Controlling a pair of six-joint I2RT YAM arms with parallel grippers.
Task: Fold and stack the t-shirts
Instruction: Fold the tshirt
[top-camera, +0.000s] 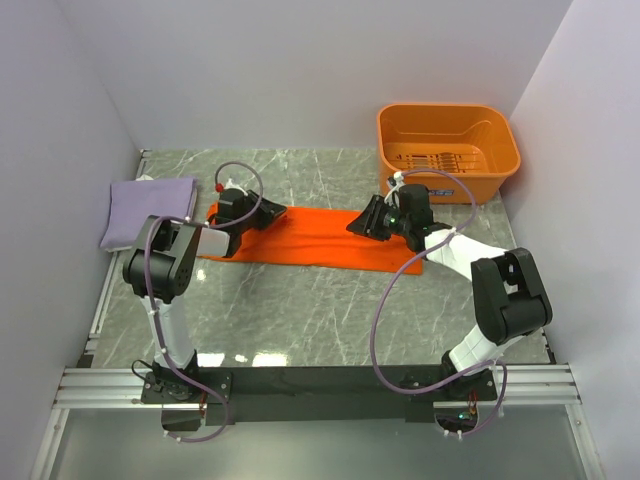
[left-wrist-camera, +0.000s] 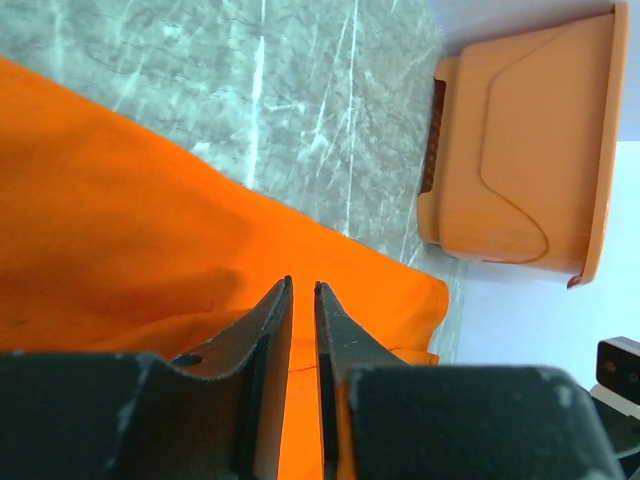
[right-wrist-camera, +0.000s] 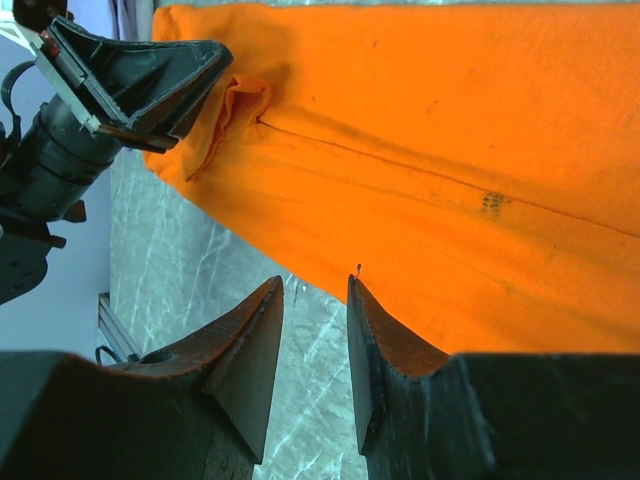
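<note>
Top view and two wrist views. We see a bright orange t-shirt of soft cloth (top-camera: 320, 243) lying flat as a long, narrow band across the middle of the grey marble-patterned table (top-camera: 300, 320), running from the left side toward the near right. A pale lavender t-shirt (top-camera: 150, 208), folded into a neat rectangle, rests at the left edge of the table, near the left end of the orange t-shirt. The left arm hides whether the two garments touch. A rigid orange plastic basket (top-camera: 450, 182) stands in the far right corner, apart from both shirts.

The left gripper (top-camera: 268, 212) sits low over the left end of the orange t-shirt. In its own wrist view we find the fingers (left-wrist-camera: 270, 320) drawn to a narrow slit. In the right wrist view the cloth puckers into small folds at its tips, so we read it as pinching the orange t-shirt there.

The right gripper (top-camera: 362, 225) hangs at the near long edge of the orange t-shirt, toward the right end. Its jaws stand moderately apart, and through the gap we see bare table and the edge of the cloth. Nothing lies between the fingers (right-wrist-camera: 250, 330), and the hem passes just beyond their tips. A seam line and a small dark mark show on the orange cloth in this view.
</note>
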